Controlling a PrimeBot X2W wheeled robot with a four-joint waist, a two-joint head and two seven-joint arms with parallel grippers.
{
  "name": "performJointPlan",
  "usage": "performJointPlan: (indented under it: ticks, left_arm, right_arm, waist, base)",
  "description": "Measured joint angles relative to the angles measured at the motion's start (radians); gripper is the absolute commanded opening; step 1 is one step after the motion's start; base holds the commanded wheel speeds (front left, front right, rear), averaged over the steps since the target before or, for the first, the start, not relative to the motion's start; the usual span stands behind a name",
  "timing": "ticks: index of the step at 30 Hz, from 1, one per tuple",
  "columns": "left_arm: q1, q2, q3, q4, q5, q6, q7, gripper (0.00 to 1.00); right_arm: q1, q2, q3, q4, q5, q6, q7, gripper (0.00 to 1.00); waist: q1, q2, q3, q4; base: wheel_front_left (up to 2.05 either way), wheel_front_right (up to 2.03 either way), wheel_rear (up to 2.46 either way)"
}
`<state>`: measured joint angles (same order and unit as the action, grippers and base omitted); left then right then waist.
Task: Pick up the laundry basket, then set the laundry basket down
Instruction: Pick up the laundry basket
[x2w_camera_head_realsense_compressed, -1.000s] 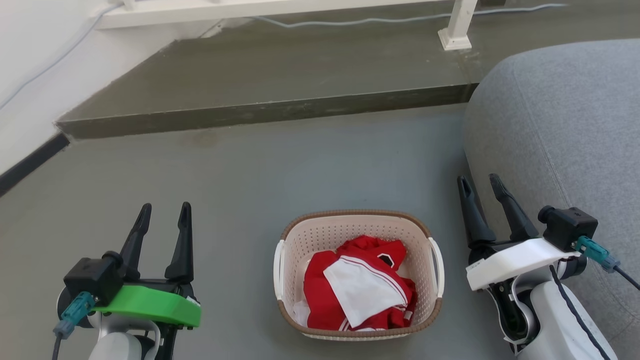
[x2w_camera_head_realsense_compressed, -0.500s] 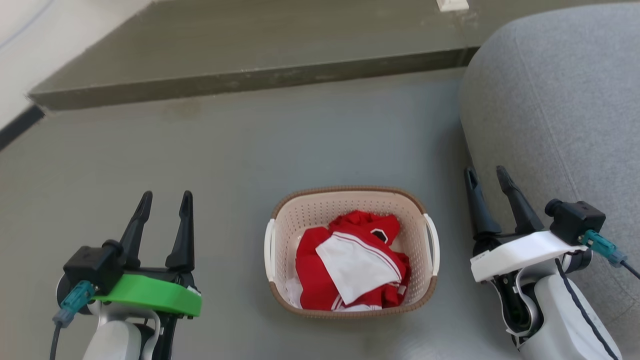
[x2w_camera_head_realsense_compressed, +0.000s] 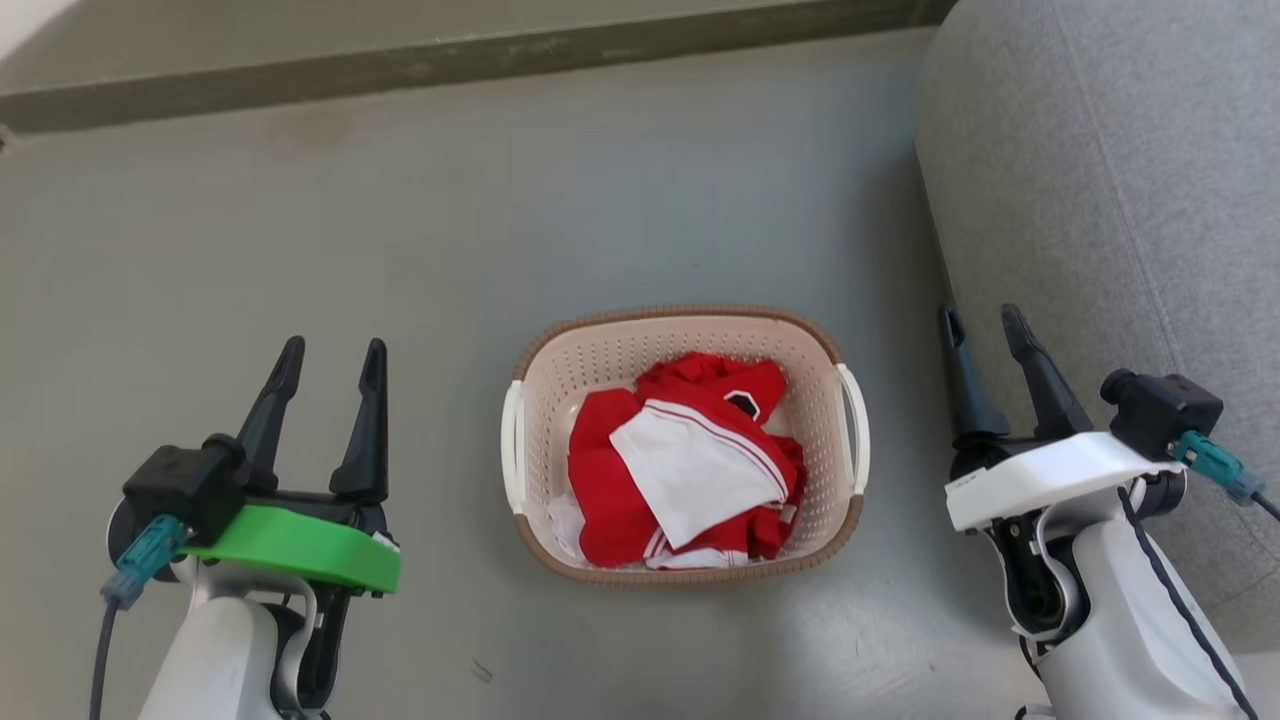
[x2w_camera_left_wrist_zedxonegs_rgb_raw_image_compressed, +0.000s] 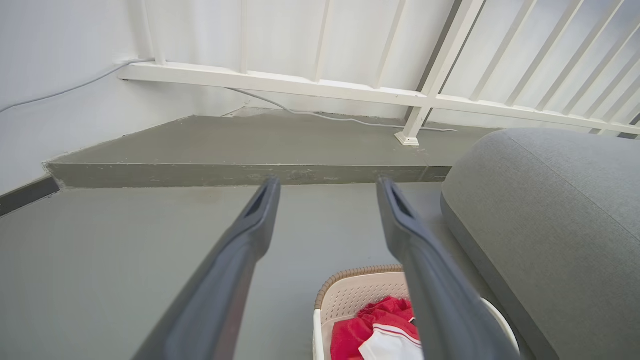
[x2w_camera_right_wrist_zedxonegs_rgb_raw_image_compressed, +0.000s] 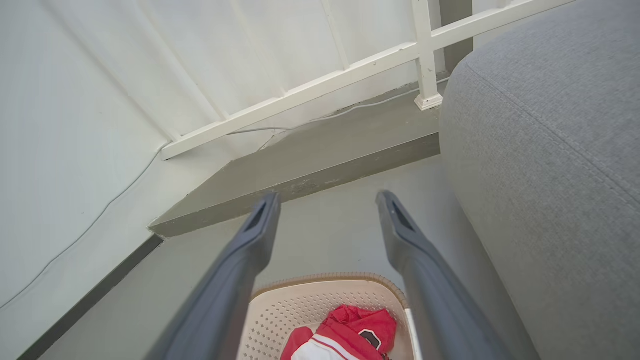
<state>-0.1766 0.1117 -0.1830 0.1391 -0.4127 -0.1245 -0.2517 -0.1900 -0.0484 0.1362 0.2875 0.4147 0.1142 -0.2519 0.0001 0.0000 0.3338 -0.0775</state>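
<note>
Left hand (x2w_camera_head_realsense_compressed: 333, 346): two long dark tapered fingers (x2w_camera_left_wrist_zedxonegs_rgb_raw_image_compressed: 235, 270), slot near each tip. Green bracket (x2w_camera_head_realsense_compressed: 300, 565) at wrist. Left camera block (x2w_camera_head_realsense_compressed: 178, 488) black, boxy; teal connector (x2w_camera_head_realsense_compressed: 145, 565), grey cable (x2w_camera_head_realsense_compressed: 97, 665). Pale grey forearm (x2w_camera_head_realsense_compressed: 215, 670).
Right hand (x2w_camera_head_realsense_compressed: 978, 312): same dark fingers. White bracket (x2w_camera_head_realsense_compressed: 1045, 482), small dark marking on edge. Right camera block (x2w_camera_head_realsense_compressed: 1165, 410) black; second teal connector (x2w_camera_head_realsense_compressed: 1215, 465). Thin black cable (x2w_camera_head_realsense_compressed: 1175, 612) along white forearm (x2w_camera_head_realsense_compressed: 1110, 640).

Your laundry basket (x2w_camera_head_realsense_compressed: 620, 360) sits on the floor (x2w_camera_head_realsense_compressed: 300, 250) between your left gripper (x2w_camera_head_realsense_compressed: 333, 346) and right gripper (x2w_camera_head_realsense_compressed: 978, 312), clothes (x2w_camera_head_realsense_compressed: 680, 470) heaped inside it; a cushioned seat (x2w_camera_head_realsense_compressed: 1100, 150) lies to its right, a raised step (x2w_camera_head_realsense_compressed: 300, 30) beyond.
</note>
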Motion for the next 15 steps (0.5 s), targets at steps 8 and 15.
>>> performJointPlan:
  ticks: [8,15]
  left_arm:
    - [-0.05,0.018,-0.042,0.046,-0.009,0.0,0.0,1.0]
    - [-0.11,0.029,-0.084,0.102,-0.033,0.0,0.0,1.0]
  right_arm:
    - [-0.036,0.0,-0.004,0.043,0.018,-0.001,0.0,1.0]
    - [-0.077,0.0,-0.002,0.112,0.018,-0.002,0.0,1.0]
  waist:
    - [0.0,0.0,0.073,-0.012]
    - [0.0,0.0,0.144,-0.015]
  base:
    - [0.0,0.0,0.0]
    - [0.0,0.0,0.0]
